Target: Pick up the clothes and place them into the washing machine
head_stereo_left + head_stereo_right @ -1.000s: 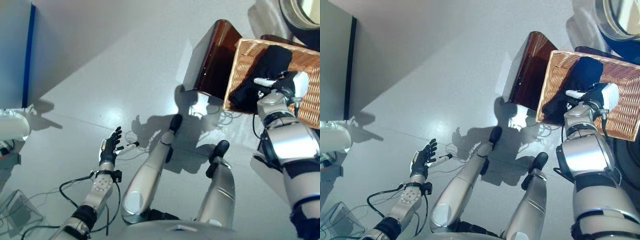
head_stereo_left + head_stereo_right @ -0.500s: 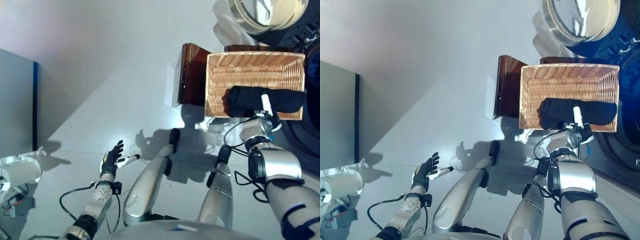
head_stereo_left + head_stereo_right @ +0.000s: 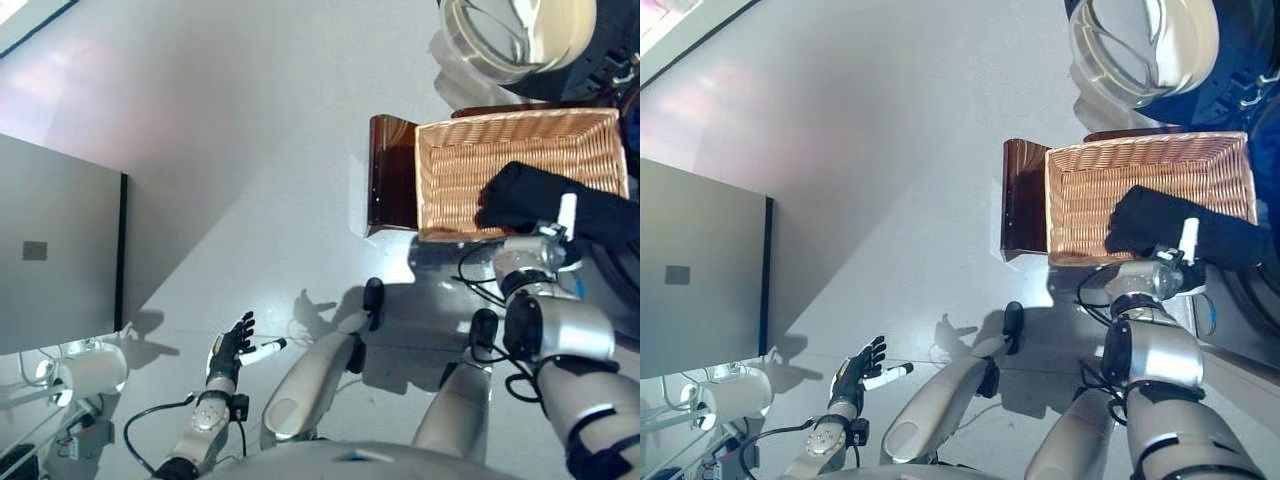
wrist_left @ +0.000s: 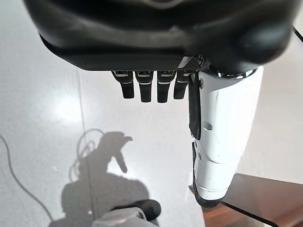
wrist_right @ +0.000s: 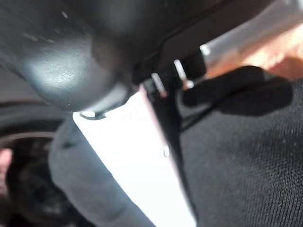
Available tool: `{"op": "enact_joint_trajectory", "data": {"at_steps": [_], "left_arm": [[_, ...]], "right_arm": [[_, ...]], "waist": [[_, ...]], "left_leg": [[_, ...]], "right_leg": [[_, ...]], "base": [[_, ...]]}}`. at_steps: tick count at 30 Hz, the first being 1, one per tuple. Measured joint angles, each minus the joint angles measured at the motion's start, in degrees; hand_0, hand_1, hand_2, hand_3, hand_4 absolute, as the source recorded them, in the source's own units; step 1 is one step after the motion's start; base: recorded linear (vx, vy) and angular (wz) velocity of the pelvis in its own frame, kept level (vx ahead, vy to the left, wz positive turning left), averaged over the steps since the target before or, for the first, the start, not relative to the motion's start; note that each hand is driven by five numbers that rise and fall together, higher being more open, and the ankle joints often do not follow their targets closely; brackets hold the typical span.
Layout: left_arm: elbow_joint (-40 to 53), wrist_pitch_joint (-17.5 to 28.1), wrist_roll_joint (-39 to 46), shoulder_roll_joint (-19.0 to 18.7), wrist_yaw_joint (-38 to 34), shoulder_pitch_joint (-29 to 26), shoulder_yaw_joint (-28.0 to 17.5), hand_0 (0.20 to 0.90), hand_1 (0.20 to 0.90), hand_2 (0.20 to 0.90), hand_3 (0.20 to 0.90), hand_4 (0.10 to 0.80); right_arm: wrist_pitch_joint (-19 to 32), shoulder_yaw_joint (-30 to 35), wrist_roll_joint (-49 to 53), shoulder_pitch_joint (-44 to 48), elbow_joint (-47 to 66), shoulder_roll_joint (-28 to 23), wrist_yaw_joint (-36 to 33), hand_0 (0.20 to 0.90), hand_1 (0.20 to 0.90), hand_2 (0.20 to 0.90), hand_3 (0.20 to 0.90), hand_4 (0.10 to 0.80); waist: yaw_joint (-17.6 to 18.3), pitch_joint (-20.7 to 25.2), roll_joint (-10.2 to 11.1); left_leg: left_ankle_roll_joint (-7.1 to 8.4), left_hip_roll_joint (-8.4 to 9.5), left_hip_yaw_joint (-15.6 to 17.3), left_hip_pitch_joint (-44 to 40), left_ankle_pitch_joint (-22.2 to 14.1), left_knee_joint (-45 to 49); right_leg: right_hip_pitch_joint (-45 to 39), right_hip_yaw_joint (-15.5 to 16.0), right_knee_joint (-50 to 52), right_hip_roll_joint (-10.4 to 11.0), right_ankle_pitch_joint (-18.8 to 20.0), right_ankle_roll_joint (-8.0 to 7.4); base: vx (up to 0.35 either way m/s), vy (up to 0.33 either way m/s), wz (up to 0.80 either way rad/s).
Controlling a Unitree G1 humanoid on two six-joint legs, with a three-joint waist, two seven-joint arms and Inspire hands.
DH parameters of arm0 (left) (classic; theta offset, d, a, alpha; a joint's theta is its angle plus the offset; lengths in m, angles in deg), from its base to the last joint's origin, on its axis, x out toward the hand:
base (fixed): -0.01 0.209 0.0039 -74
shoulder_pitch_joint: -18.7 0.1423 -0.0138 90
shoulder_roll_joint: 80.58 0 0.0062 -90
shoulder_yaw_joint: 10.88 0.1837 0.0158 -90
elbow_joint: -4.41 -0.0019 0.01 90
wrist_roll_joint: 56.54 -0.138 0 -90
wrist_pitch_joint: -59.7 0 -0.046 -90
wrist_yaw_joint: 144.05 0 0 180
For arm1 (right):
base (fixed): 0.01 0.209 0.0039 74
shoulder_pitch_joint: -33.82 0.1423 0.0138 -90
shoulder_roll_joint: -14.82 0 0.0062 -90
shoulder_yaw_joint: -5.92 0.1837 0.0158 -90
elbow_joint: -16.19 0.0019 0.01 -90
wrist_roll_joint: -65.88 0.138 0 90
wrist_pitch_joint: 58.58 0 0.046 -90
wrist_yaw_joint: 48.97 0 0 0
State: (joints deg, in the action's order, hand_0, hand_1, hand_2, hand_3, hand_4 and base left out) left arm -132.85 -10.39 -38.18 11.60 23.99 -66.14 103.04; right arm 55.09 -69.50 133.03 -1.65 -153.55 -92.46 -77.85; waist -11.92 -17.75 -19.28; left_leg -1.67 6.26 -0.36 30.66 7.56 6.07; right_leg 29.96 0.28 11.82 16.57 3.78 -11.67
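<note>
A black garment [image 3: 545, 203] hangs from my right hand [image 3: 567, 212], lifted over the near right corner of the wicker basket [image 3: 460, 165] and reaching past its rim toward the washing machine [image 3: 1240, 290]. In the right wrist view the white thumb [image 5: 128, 156] presses on the black cloth [image 5: 246, 156]. The basket rests on the dark brown box [image 3: 388, 180] and its wicker floor shows bare. My left hand [image 3: 228, 352] hangs low at the left, fingers [image 4: 149, 87] straight, holding nothing.
The machine's round glass door [image 3: 500, 35] stands open beyond the basket. A grey cabinet [image 3: 60, 255] stands at the left. A white roll [image 3: 88, 372] and clutter lie at the lower left. Bare grey floor lies between.
The camera has shifted. My right hand has raised the black garment off the basket floor and carried it right, past the basket's rim. The left hand has stayed put.
</note>
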Motion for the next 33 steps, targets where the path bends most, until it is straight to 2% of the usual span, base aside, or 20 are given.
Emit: {"op": "enact_joint_trajectory", "data": {"at_steps": [1, 3, 4, 5, 6, 7, 8, 12, 13, 16, 21, 26, 30, 33], "left_arm": [[0.1, 0.0, 0.1, 0.0, 0.4, 0.1, 0.0, 0.900, 0.900, 0.900, 0.900, 0.800], [0.2, 0.3, 0.7, -0.2, 0.4, 0.9, -0.1, 0.900, 0.900, 0.900, 0.900, 0.800], [0.2, 0.5, 0.9, -0.3, 0.4, 1.0, -0.1, 0.900, 0.900, 0.900, 0.900, 0.800], [0.2, 0.6, 1.2, -0.4, 0.4, 1.1, -0.2, 0.900, 0.900, 0.900, 0.900, 0.800], [0.8, 0.6, 2.2, -0.6, 0.4, 1.4, -0.1, 0.900, 0.900, 0.900, 0.900, 0.800], [0.7, 0.6, 2.6, -0.4, 0.4, 1.3, 0.0, 0.900, 0.900, 0.900, 0.900, 0.800], [0.9, 0.6, 2.6, -0.4, 0.4, 1.3, 0.1, 0.900, 0.900, 0.900, 0.900, 0.800], [2.4, 2.1, 4.0, -0.4, 0.4, 0.7, -0.1, 0.900, 0.900, 0.900, 0.900, 0.800], [2.0, 2.3, 5.0, -0.4, 0.3, 0.1, -0.1, 0.900, 0.900, 0.900, 0.900, 0.800], [1.2, 2.4, 5.9, 0.3, 0.4, -1.1, -0.2, 0.900, 0.900, 0.900, 0.900, 0.800], [0.1, 2.5, 6.1, 1.9, 1.4, -2.3, -0.1, 0.900, 0.900, 0.900, 0.900, 0.800], [-1.0, 1.7, 5.9, 2.1, 2.0, -2.3, -0.1, 0.900, 0.900, 0.900, 0.900, 0.800], [-2.9, 1.4, 4.8, 2.0, 2.1, -2.0, -0.3, 0.900, 0.900, 0.900, 0.900, 0.800], [-4.8, 0.4, 4.6, 1.8, 2.0, -1.8, -0.7, 0.900, 0.900, 0.900, 0.900, 0.800]], "right_arm": [[-0.3, 0.5, -0.5, 2.2, -0.1, -2.6, -1.1, 0.200, 0.200, 0.200, 0.200, 0.300], [-0.4, -4.5, -2.5, 9.9, 0.4, -8.8, -3.6, 0.200, 0.200, 0.200, 0.200, 0.300], [-0.4, -6.7, -4.2, 13.8, 1.2, -11.1, -4.0, 0.285, 0.285, 0.285, 0.285, 0.361], [0.0, -8.6, -5.4, 16.4, 3.4, -13.0, -4.3, 0.337, 0.337, 0.337, 0.337, 0.398], [-1.3, -9.9, -5.4, 18.1, 6.9, -14.0, -9.0, 0.502, 0.502, 0.502, 0.502, 0.516], [-1.3, -10.4, -5.7, 18.2, 8.5, -14.0, -9.7, 0.757, 0.757, 0.757, 0.757, 0.698], [-1.1, -10.7, -6.9, 18.1, 9.9, -14.0, -9.8, 0.900, 0.900, 0.900, 0.900, 0.800], [0.1, -12.5, -7.2, 18.0, 10.5, -13.7, -9.7, 0.900, 0.900, 0.900, 0.900, 0.800], [1.5, -11.1, -8.0, 17.2, 11.5, -12.0, -9.2, 0.900, 0.900, 0.900, 0.900, 0.800], [2.4, -7.2, -10.5, 13.7, 11.0, -8.5, -7.2, 0.900, 0.900, 0.900, 0.900, 0.800], [0.8, -5.2, -9.2, 9.7, 1.2, -3.7, -1.6, 0.900, 0.900, 0.900, 0.900, 0.800], [-0.1, -4.9, -6.9, 4.8, 0.8, 3.1, 1.7, 0.900, 0.900, 0.900, 0.900, 0.800], [-0.3, -4.8, -5.8, 3.9, 0.6, 4.3, 2.8, 0.900, 0.900, 0.900, 0.900, 0.800], [-0.7, -5.0, -6.0, 3.5, 0.5, 4.3, 3.9, 0.900, 0.900, 0.900, 0.900, 0.800]], "waist": [[-0.1, 0.4, -0.5], [-0.2, 1.0, -1.5], [-0.1, 1.0, -1.6], [0.0, 1.1, -1.7], [0.4, 1.1, -1.7], [0.5, 1.0, -1.8], [0.5, 1.1, -2.1], [1.1, 0.7, -2.1], [1.6, 0.1, -1.8], [2.6, -0.8, -1.0], [3.4, -1.5, -0.3], [3.1, -1.5, -0.1], [2.4, -1.7, 0.6], [1.6, -1.8, 2.7]], "left_leg": [[0.10, 0.28, 0.0, -0.1, 0.1, -0.6], [-0.28, 0.81, 0.9, 0.2, 1.3, -1.9], [-0.25, 0.83, 1.9, 0.5, 1.4, -2.7], [-0.51, 0.91, 2.2, 0.9, 1.6, -2.8], [-0.77, 0.91, 3.2, 1.4, 1.8, -3.5], [-1.30, 0.95, 3.6, 1.5, 2.0, -4.1], [-2.00, 1.02, 3.7, 1.5, 2.5, -4.5], [-2.40, 1.03, 3.5, 1.5, 2.4, -4.3], [-2.86, 0.78, 4.0, 1.5, 2.0, -4.3], [-3.03, 0.47, 4.7, 1.0, 1.9, -4.3], [-2.88, 0.29, 4.1, -1.6, 1.8, -4.2], [-1.91, -0.27, 1.6, -2.6, 1.3, -3.2], [-1.84, -0.49, 0.2, -2.5, 1.4, -2.2], [-1.66, -0.50, -0.1, -2.5, 1.5, -1.9]], "right_leg": [[0.3, -0.3, -0.1, 0.2, 0.0, -0.02], [2.1, -1.8, 0.2, 0.5, 0.1, -0.38], [3.2, -2.8, 0.1, 0.5, 0.2, -0.57], [4.0, -3.3, 0.0, 0.6, 0.5, -0.91], [5.4, -4.3, 0.2, 0.5, 0.4, -1.04], [6.0, -4.7, 0.0, 0.5, 0.6, -1.23], [6.6, -5.3, 0.0, 0.4, 0.7, -1.37], [7.2, -6.1, 0.0, 0.2, 0.5, -1.42], [7.6, -7.1, 0.0, -0.3, 0.5, -1.35], [7.3, -7.4, 0.1, -0.6, 0.6, -1.50], [4.3, -7.0, -0.1, -0.7, 0.3, -1.19], [1.6, -4.1, 0.3, -0.9, 0.1, -0.77], [0.3, -2.4, 0.9, -0.8, -0.5, -0.48], [-0.4, -1.4, 1.2, -0.7, -0.3, -0.16]], "base": [[0.003, 0.063, -0.04], [-0.003, 0.059, -0.23], [0.006, 0.057, -0.30], [0.019, 0.059, -0.27], [0.022, 0.042, -0.29], [0.031, 0.036, -0.29], [0.025, 0.028, -0.29], [-0.003, 0.040, -0.14], [0.019, 0.018, -0.23], [-0.020, -0.006, -0.13], [-0.048, -0.028, 0.00], [-0.040, -0.065, 0.19], [-0.010, -0.024, 0.27], [-0.002, -0.011, 0.18]]}}
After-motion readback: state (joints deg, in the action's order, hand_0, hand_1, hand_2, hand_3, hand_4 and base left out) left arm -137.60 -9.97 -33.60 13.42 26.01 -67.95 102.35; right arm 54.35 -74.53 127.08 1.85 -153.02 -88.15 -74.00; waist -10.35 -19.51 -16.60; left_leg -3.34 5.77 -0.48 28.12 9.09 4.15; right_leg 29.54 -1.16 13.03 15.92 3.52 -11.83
